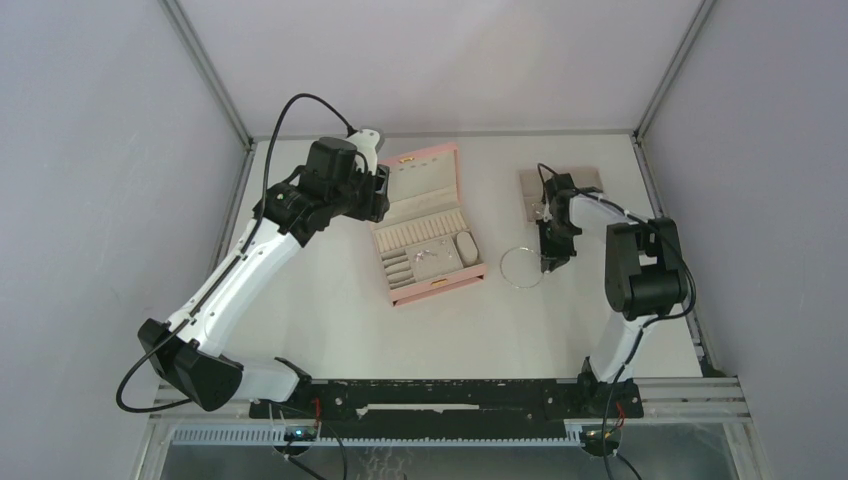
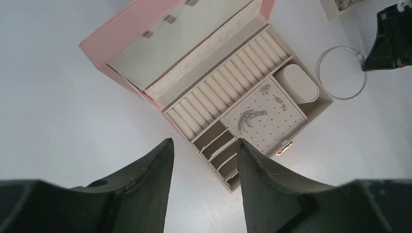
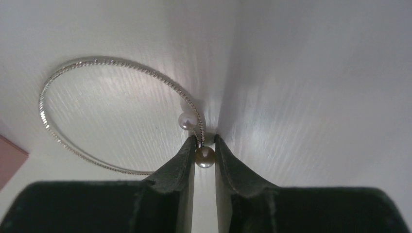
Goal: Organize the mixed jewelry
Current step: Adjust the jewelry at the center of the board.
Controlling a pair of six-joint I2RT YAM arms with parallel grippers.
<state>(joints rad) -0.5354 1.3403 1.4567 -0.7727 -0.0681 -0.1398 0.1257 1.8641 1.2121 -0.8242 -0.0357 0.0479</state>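
Note:
A thin silver looped chain (image 1: 508,258) with two pearl ends lies on the white table right of the open pink box (image 1: 447,159). In the right wrist view my right gripper (image 3: 204,141) is down at the table, opening around one pearl (image 3: 204,157) of the loop (image 3: 121,63). The other pearl (image 3: 187,120) lies just ahead of the fingertips. My left gripper (image 2: 204,141) is open and empty, held high by the left edge of the box's lid. Small silver pieces (image 2: 250,118) lie on the box's perforated beige panel. The loop (image 2: 340,98) also shows in the left wrist view.
The box (image 2: 121,36) has ring rolls, small slots and an oval cushion (image 2: 300,82). A flat beige tray (image 1: 590,180) lies behind the right arm, partly hidden by it. Grey walls and metal frame posts close in the table on three sides.

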